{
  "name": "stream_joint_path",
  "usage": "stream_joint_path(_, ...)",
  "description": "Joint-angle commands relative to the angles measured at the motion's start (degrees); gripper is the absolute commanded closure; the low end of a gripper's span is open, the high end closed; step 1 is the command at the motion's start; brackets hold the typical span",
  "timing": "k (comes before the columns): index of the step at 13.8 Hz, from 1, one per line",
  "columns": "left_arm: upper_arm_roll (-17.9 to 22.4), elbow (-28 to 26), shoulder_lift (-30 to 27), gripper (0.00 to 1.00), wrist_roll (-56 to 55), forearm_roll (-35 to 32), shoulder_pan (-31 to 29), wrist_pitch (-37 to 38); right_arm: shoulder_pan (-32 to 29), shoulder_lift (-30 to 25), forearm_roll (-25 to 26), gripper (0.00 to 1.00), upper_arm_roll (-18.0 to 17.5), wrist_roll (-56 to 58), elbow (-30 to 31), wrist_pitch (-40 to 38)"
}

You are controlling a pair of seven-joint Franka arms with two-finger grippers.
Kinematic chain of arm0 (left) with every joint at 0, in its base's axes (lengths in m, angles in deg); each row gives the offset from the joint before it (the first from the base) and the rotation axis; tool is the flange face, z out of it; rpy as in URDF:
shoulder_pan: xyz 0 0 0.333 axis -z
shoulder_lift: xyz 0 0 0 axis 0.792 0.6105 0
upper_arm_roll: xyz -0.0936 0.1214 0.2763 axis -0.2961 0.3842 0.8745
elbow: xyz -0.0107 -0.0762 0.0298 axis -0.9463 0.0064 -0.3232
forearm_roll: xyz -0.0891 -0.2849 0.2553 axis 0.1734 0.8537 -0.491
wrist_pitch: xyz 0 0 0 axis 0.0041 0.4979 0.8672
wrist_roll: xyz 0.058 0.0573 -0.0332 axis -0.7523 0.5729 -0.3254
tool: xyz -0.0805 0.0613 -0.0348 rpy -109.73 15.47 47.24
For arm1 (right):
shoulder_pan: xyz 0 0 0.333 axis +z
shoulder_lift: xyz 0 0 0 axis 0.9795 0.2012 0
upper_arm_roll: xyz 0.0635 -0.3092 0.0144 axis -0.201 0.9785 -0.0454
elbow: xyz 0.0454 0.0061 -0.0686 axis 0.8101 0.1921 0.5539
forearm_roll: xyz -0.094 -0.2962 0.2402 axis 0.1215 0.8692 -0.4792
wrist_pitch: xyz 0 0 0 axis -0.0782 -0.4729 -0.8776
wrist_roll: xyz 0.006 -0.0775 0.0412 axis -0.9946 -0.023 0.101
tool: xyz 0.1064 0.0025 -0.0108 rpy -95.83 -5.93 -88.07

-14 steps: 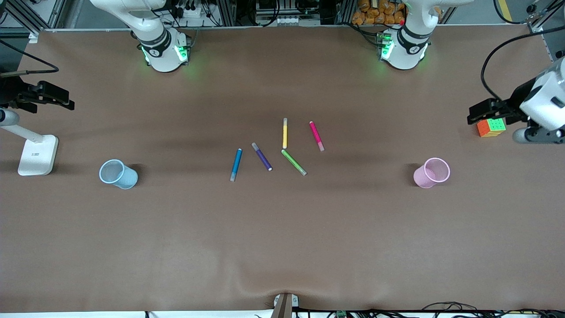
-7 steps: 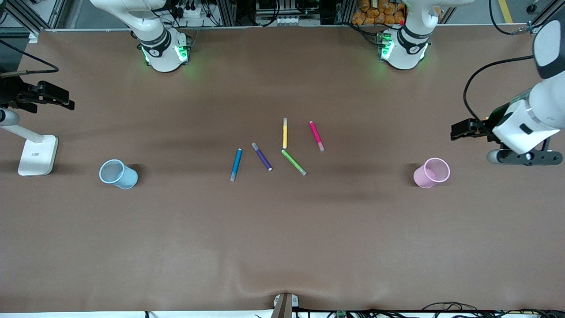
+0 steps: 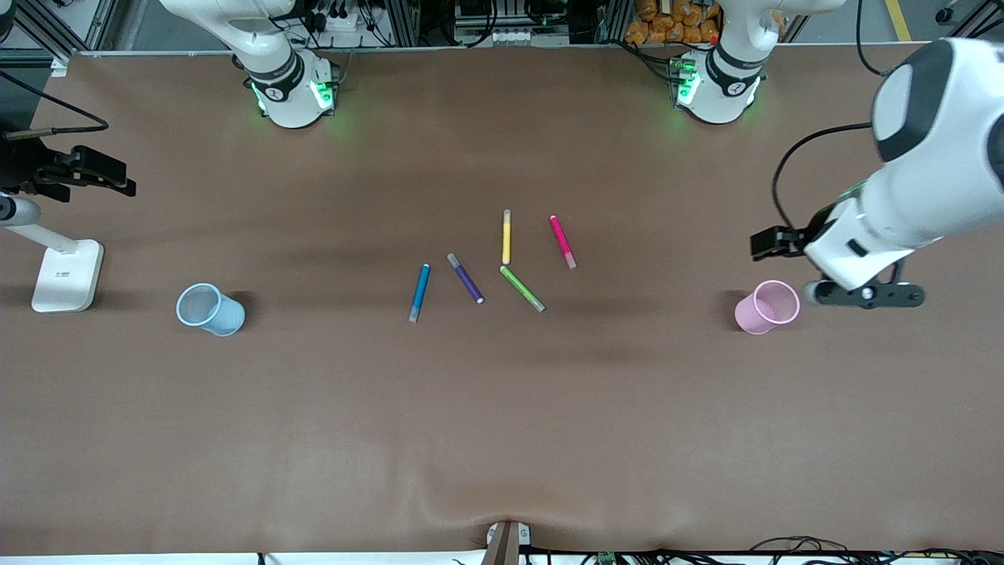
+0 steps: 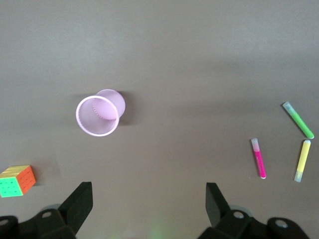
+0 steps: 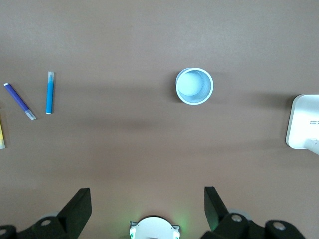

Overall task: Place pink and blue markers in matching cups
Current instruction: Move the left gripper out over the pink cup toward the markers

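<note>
The pink marker (image 3: 562,242) and the blue marker (image 3: 420,292) lie flat on the brown table near its middle. The pale pink cup (image 3: 767,306) stands toward the left arm's end, the pale blue cup (image 3: 209,309) toward the right arm's end. My left gripper (image 3: 863,295) hangs open and empty above the table beside the pink cup (image 4: 98,115); its view also shows the pink marker (image 4: 258,158). My right gripper (image 5: 147,191) is open and empty, high over the right arm's end, and its view shows the blue cup (image 5: 194,85) and the blue marker (image 5: 50,93).
A purple pen (image 3: 465,277), a yellow pen (image 3: 506,236) and a green pen (image 3: 522,288) lie between the two markers. A white stand (image 3: 67,275) sits beside the blue cup. A colour cube (image 4: 17,180) lies near the pink cup, hidden by the left arm in the front view.
The left arm has swung from over the colour cube toward the table's middle and now hangs beside the pink cup, covering the cube. The right arm has barely moved.
</note>
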Motion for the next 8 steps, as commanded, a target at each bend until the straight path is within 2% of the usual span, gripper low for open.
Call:
stream_joint_path(1,0.1,0.3,1.6,0.00,-1.4,0.1,0.8,-2.0,-0.4,-0.3,1.0,0.00,0.1,0.3,0.5,-1.0)
stream_joint_path(8,-0.2,0.3,4.8,0.00,-8.1,0.2,5.4,-6.2,-0.1,0.1,0.9,0.00,-0.1,0.2,0.6,0.5)
